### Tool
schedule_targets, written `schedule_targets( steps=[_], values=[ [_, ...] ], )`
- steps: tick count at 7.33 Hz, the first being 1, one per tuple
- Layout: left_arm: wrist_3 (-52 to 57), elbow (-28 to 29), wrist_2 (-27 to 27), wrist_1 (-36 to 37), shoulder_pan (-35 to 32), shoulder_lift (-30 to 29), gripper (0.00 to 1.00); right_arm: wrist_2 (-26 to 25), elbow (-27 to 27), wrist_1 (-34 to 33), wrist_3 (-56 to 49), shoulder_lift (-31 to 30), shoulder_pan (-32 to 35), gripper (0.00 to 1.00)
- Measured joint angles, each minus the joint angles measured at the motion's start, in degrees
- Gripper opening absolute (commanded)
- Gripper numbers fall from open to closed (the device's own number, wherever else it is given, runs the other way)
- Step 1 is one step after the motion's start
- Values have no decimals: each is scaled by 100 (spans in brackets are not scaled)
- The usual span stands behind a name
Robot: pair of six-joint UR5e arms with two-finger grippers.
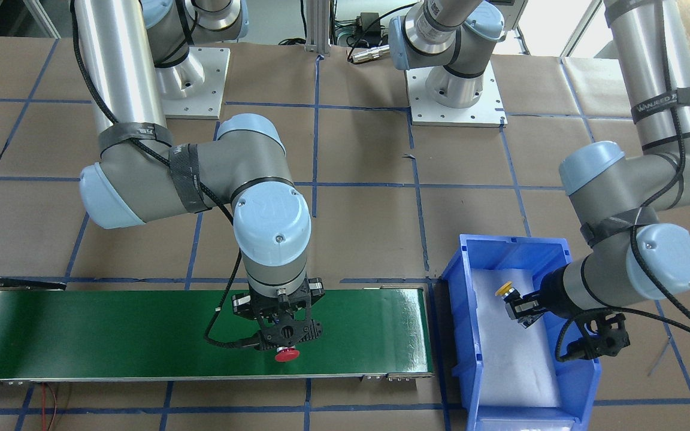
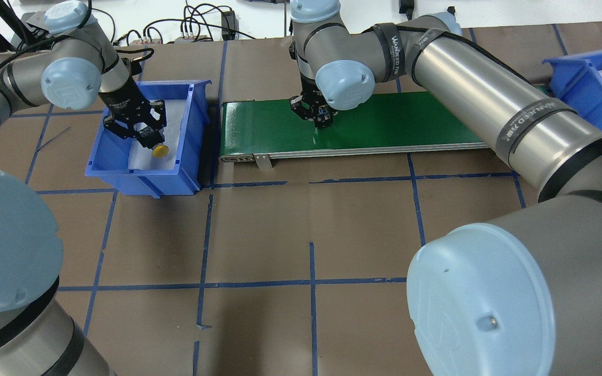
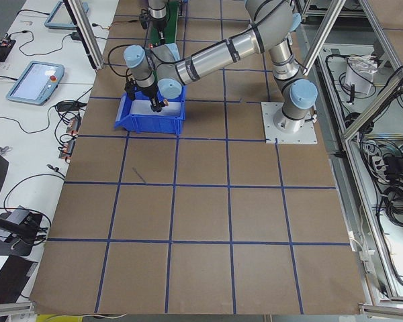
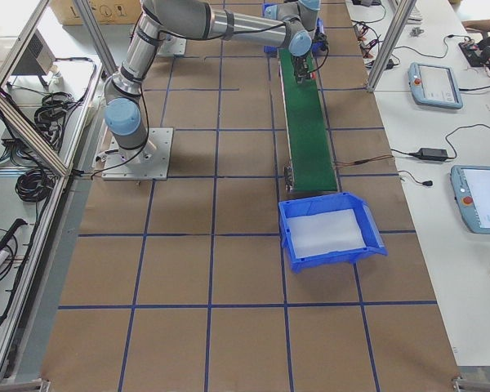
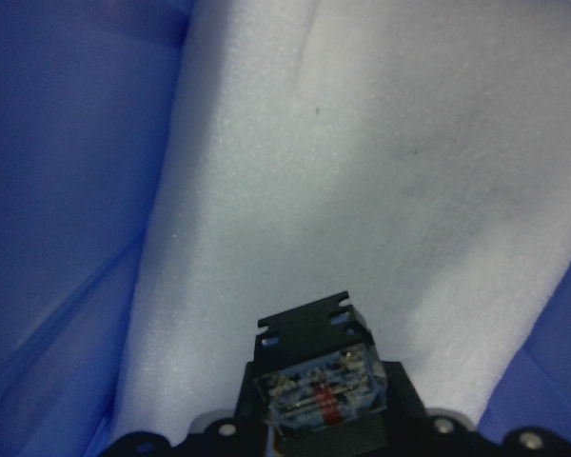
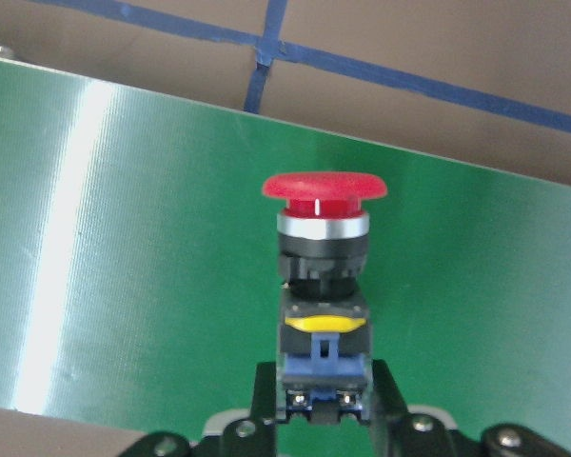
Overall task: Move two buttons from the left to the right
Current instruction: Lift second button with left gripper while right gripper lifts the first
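Two push-buttons, one in each arm's jaws. The left jaws are clamped on the yellow-capped button [image 1: 505, 291], which is held over the white foam inside a blue bin [image 1: 462, 311]. The right jaws are clamped on the red-capped button [image 6: 324, 238], cap pointing away from them, low over the green conveyor belt [image 1: 111, 329]. A second blue bin [image 4: 331, 253] sits on the bench, well apart from both jaws.

Yellow-capped button [image 1: 505, 291] inside blue bin [image 1: 513, 242]; red-capped button [image 1: 286, 355] over green belt [image 1: 111, 335].

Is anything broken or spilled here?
No, nothing stands out. The left gripper holds the yellow button inside the blue bin, and the right gripper holds the red button over the green belt. Both buttons look whole, and nothing is spilled.
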Motion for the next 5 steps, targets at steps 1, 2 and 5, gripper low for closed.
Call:
schedule_targets(
  steps=[1,2,5],
  values=[
    [4,5,6,-103,-5,226,26,-70,-2,242,-234,-218,-146,8],
    [0,14,5,-200,-20,458,26,-94,15,526,-530,-465,-398,8],
    [-69,318,21,-572,-394,980,26,-125,80,1344,-1621,-1208,-1293,7]
  ],
)
